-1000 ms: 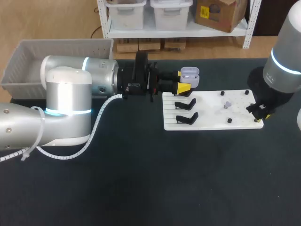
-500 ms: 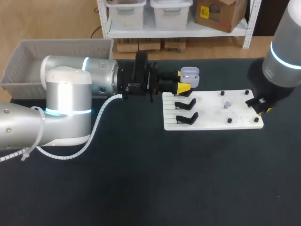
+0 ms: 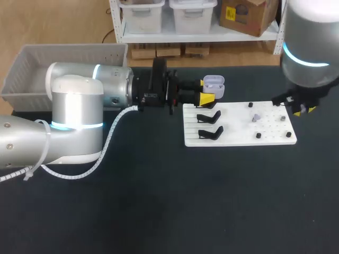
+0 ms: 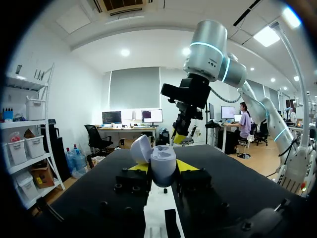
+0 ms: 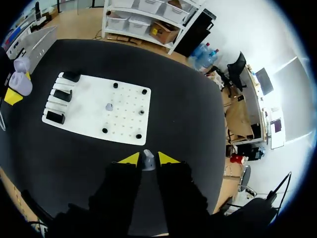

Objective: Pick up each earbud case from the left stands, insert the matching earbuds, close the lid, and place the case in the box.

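The case (image 4: 163, 166) is off its stand, held in the air at the far-left corner of the white board (image 3: 238, 137), its lid (image 4: 139, 148) hinged open. The left tool (image 3: 205, 90) is closed on it, one yellow tip pressing each side. One earbud (image 5: 148, 158) is pinched between the nearly closed tips of the right tool (image 3: 303, 110), which hangs over the right end of the board, well apart from the case. The second earbud (image 3: 256, 117) lies on the board between its pegs.

The main risk I see is the insertion. The earbud is small and sits deep between the tips, so its orientation cannot be told. If it is turned the wrong way, it will jam on the socket rim or drop onto the surface (image 3: 159, 206). Pushing down too hard could also twist the case in its side grip, since nothing supports it from below. The open lid faces the approach side and could be knocked, or closed early. On the way over, the right tool passes above the second earbud and the empty black stands (image 3: 210, 116); too low a path would clip them. The grey box (image 3: 21, 74) waits behind the left arm.
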